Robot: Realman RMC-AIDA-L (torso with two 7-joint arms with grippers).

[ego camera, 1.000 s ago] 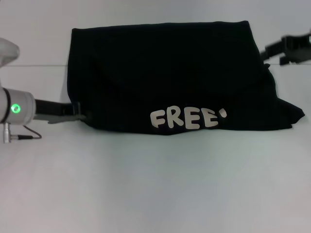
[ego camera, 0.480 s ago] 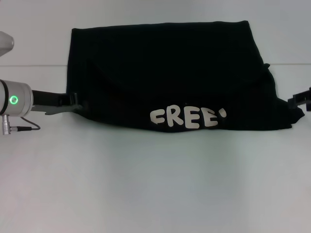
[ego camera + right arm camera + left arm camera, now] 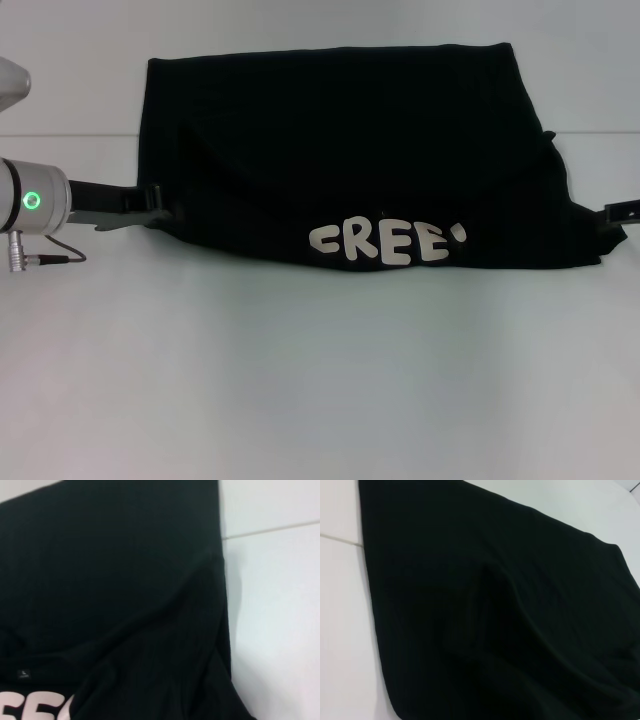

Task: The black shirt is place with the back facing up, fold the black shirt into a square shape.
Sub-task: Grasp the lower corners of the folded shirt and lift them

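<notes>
**Both grippers at the shirt's ends, long axis running between them**

While the black shirt (image 3: 350, 160) lies folded into a wide band across the far middle of the white table (image 3: 320, 380), we see our two arms stationed at its opposite ends. Its long axis runs side to side, from our left to our right, and its white lettering (image 3: 387, 243) sits along the near edge, slightly right of centre.

Our left gripper (image 3: 160, 208) reaches in low over the table and meets the shirt's left near corner; its tips disappear at the fabric edge, so we cannot tell whether it is released or clenched on cloth. Our right gripper (image 3: 622, 210) shows only as a dark sliver at the frame's right border, just beside the shirt's right near corner, and its condition is likewise beyond what we can tell.

From the left wrist camera we see only dark cloth (image 3: 495, 620) with a soft ridge in it, and table to one side. The right wrist camera shows cloth (image 3: 110, 590), part of the lettering, and bare table beyond the shirt's edge.

We judge that the band is too wide for a square, and the coming move brings our right gripper in to the shirt's right near corner while the left stays at the left one. Each arm is nearest its own end.
</notes>
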